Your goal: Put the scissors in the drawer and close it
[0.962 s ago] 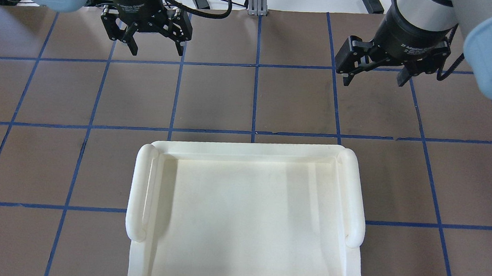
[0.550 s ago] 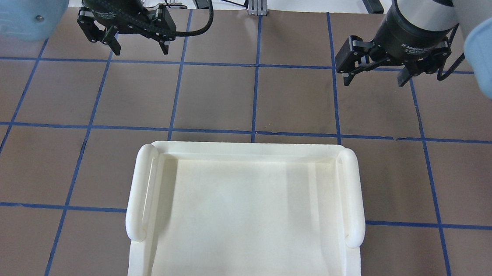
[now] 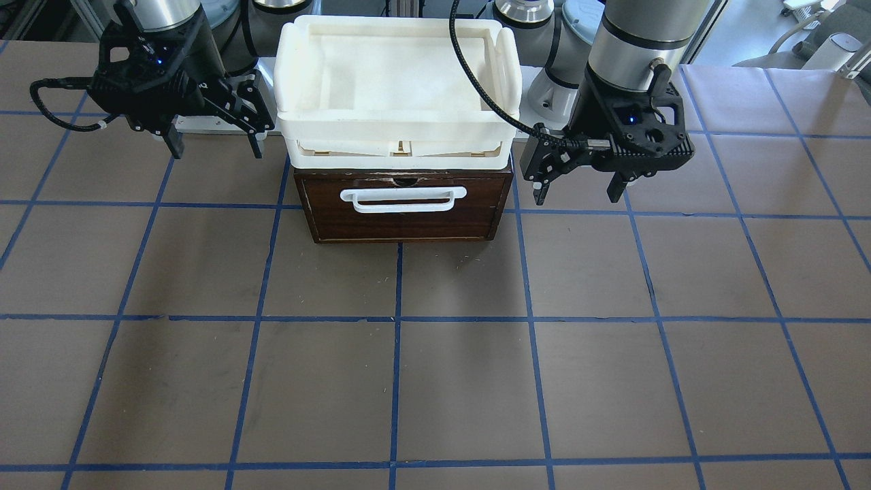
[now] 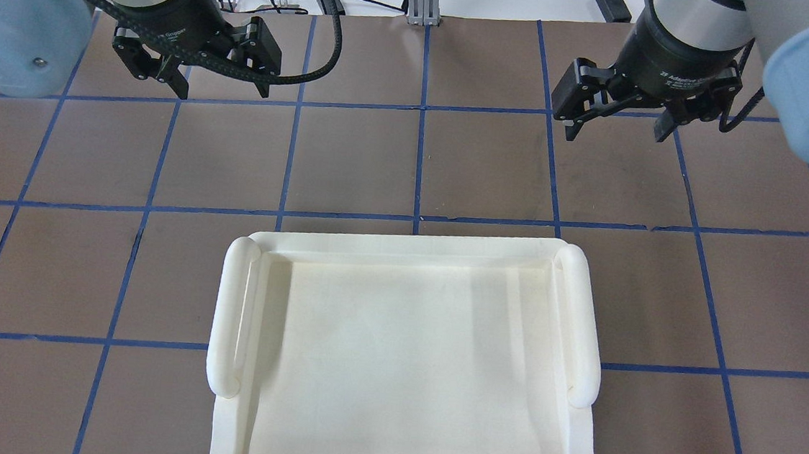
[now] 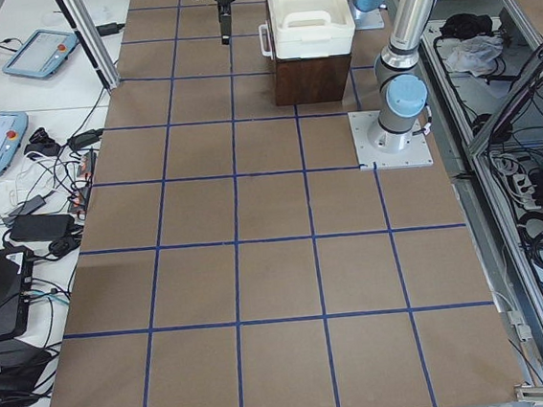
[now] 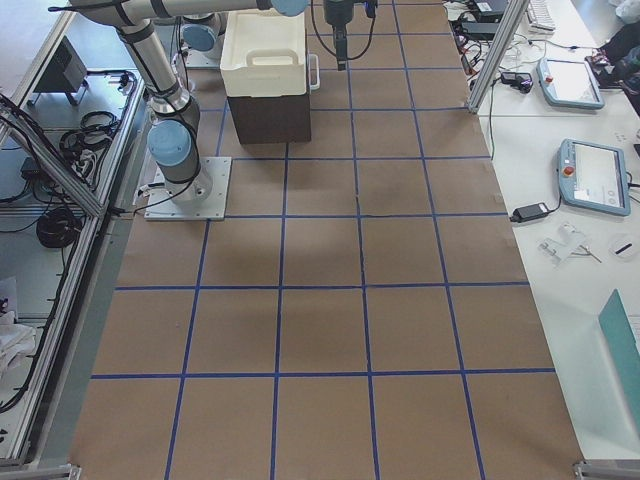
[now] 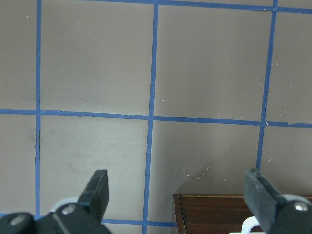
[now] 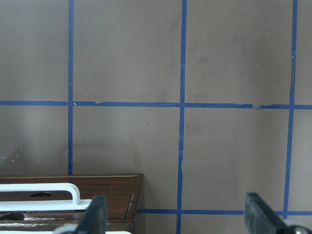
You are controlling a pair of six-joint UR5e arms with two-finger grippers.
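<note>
1. The drawer [image 3: 408, 224] sits in a dark brown box near the robot's edge of the table [image 3: 408, 381], between the two arms. Its front faces away from the robot and looks pushed in, flush with the box.
2. A white bar handle [image 3: 404, 199] runs across the upper half of the front. The top edge above it has a chip near the middle.
3. A white tray [image 3: 398, 133] rests on top of the box and overhangs it on both sides. In the overhead view the tray hides the drawer completely.
4. The scissors cannot be seen in any view.
5. The left gripper [image 3: 578, 196] hangs above the table just beside the box on the robot's left, with its fingers pointing down. Its jaws are spread wide with nothing between them.
6. The left wrist view shows bare table between the fingers [image 7: 97, 192]. A corner of the drawer front is at the lower edge, close to the right-hand finger.
7. A black cable [image 3: 476, 75] runs from the left gripper up across the tray's corner.
8. The right gripper [image 3: 216, 151] hangs on the other side of the box, near the tray but apart from it, with its fingers pointing down. Its jaws are also spread wide and hold nothing.
9. The right wrist view shows one end of the handle and the drawer front at the lower left, beside one finger [image 8: 95, 214]. The rest of that view is table.
10. Neither gripper touches the box, the tray or the handle.
11. The table is brown and marked into squares with blue tape.
</note>
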